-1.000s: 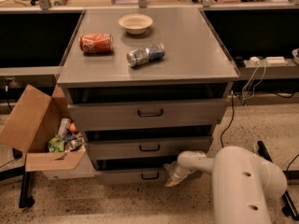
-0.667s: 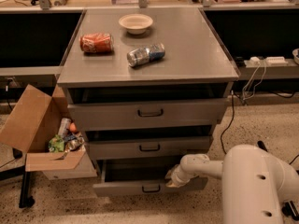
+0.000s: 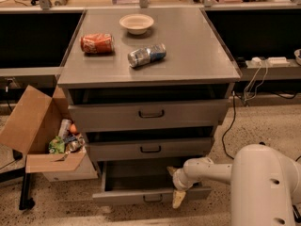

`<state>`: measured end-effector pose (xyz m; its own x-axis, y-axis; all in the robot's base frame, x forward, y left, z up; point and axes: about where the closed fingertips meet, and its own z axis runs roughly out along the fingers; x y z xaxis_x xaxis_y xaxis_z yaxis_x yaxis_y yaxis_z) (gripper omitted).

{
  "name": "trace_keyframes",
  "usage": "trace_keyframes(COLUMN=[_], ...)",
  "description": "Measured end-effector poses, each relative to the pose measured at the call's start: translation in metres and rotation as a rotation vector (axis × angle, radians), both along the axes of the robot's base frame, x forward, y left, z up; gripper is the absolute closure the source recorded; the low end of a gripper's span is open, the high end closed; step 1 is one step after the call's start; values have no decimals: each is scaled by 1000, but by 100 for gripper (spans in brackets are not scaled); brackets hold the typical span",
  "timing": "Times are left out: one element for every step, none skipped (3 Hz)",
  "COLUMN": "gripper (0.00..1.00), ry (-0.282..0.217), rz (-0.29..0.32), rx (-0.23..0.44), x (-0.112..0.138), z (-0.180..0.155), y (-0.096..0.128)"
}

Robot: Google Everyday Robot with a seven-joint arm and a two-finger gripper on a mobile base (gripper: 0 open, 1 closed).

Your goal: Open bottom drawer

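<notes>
Grey metal cabinet (image 3: 197, 60) stands on a speckled floor with three drawers in its front. The bottom drawer (image 3: 123, 198) is pulled partway out, its front panel well forward of the two above and its dark inside showing. The top drawer (image 3: 103, 117) and middle drawer (image 3: 113, 151) sit nearly closed. A white arm (image 3: 212, 167) reaches in from the lower right, and the gripper (image 3: 175, 187) is at the open drawer's front edge, just right of the small dark handle (image 3: 153, 198); it is open. On the cabinet top lie a pale bowl (image 3: 136, 23), a red can (image 3: 97, 43) and a silver can (image 3: 146, 55), both cans on their sides. A cardboard box (image 3: 26, 121) of scraps sits left of the cabinet.
</notes>
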<state>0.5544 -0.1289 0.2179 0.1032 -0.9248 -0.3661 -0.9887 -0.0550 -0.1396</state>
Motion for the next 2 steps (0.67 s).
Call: trace_keyframes(gripper=[0, 0], ry=[0, 51], rz=[0, 16], rx=[0, -48], x=[0, -12], z=[0, -26], y=[0, -5])
